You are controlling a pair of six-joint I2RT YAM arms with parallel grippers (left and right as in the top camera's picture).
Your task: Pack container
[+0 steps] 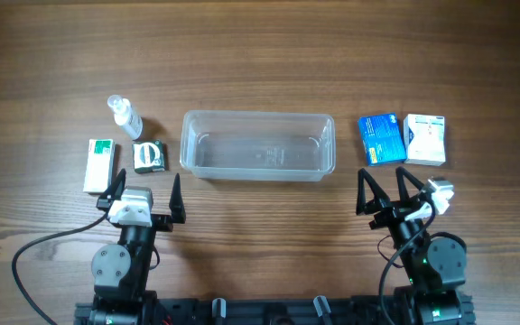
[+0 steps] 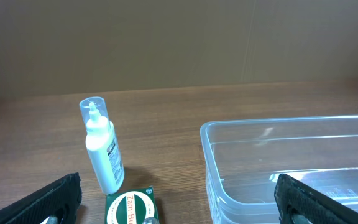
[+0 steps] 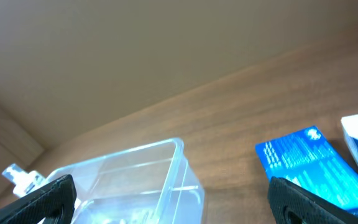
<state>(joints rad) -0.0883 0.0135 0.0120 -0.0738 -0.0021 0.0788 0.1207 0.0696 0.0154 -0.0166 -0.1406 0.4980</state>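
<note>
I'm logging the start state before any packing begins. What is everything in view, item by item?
container: one, clear, centre of the table, nothing inside
spray bottle: one, clear and white, left of the container, farther back
white-and-green box: one, far left
dark green box: one, between the white-and-green box and the container
blue box: one, right of the container
white box: one, right beside the blue box
table: one, brown wood, under everything
left gripper: one, black fingers, open and empty, near side, by the dark green box
right gripper: one, black fingers, open and empty, near side, by the blue box
</note>
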